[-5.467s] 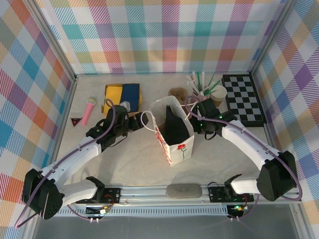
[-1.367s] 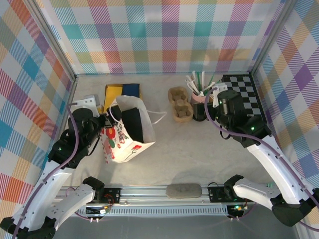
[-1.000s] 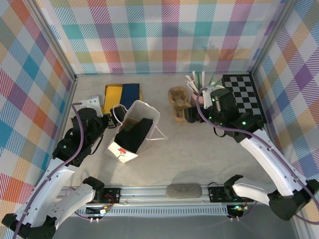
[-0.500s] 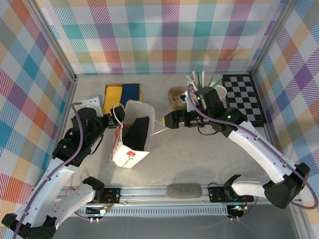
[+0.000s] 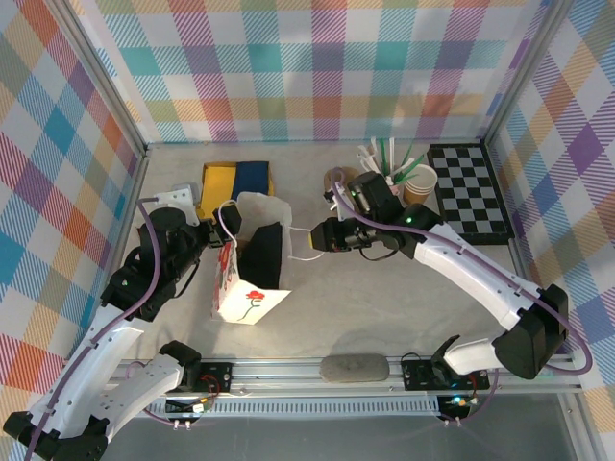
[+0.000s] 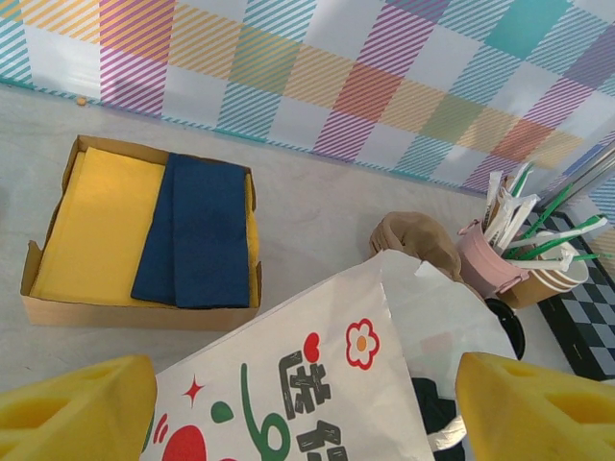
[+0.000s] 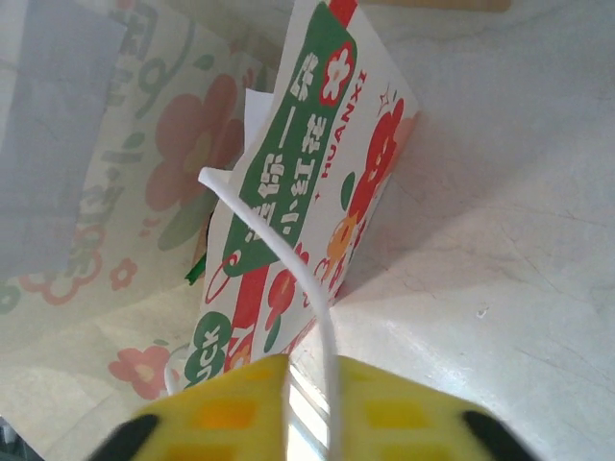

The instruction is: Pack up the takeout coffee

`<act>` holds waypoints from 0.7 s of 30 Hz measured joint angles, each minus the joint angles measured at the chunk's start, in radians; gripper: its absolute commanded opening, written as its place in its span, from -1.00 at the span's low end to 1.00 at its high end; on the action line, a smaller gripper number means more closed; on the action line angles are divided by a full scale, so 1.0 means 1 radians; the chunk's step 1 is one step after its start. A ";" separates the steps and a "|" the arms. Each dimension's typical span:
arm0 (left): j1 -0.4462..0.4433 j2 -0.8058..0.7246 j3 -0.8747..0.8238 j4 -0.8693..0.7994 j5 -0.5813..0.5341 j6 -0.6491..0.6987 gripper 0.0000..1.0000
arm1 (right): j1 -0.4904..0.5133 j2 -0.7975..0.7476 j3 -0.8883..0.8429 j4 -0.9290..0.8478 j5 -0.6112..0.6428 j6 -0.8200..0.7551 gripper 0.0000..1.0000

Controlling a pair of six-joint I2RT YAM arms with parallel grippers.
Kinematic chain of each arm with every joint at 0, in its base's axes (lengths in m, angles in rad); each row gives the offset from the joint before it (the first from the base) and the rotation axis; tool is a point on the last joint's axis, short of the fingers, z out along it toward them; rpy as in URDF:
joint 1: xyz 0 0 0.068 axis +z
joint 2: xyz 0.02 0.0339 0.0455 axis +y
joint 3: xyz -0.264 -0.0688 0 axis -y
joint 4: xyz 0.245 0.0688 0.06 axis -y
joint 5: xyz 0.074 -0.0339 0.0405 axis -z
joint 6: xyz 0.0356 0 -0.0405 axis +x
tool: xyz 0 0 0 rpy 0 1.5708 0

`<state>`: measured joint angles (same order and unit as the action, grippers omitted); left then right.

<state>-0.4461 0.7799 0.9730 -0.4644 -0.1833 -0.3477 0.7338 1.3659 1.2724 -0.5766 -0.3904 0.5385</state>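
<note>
The left gripper (image 6: 307,399) stands with its fingers spread wide, the printed paper bag (image 5: 245,300) just ahead of them and unclamped. At the bag's far side, the right gripper (image 7: 312,396) is pressed together on the thin white handle (image 7: 330,336). A stack of paper cups sits well behind that gripper's wrist, beside the pink cup of straws (image 5: 389,173). A hard tug could tip or drag the leaning bag, since nothing braces it, and the slim handle might slip free.

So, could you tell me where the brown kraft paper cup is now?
In the top view, the brown kraft paper cup stands at the back right, between the pink cup of straws and the black-and-white checkerboard.
</note>
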 measured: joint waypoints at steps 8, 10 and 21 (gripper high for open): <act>0.000 0.054 0.028 -0.001 0.035 0.002 0.63 | 0.000 -0.039 0.067 -0.042 0.096 -0.023 -1.00; 0.000 0.089 0.046 -0.002 0.046 0.005 0.63 | 0.000 -0.063 0.103 -0.060 0.134 -0.038 -1.00; 0.000 0.298 0.140 -0.041 0.074 0.066 0.60 | -0.063 -0.063 0.192 -0.087 0.219 -0.113 -1.00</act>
<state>-0.4461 1.0782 1.1133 -0.5056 -0.1097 -0.2817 0.6704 1.3025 1.4647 -0.6640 -0.1719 0.4252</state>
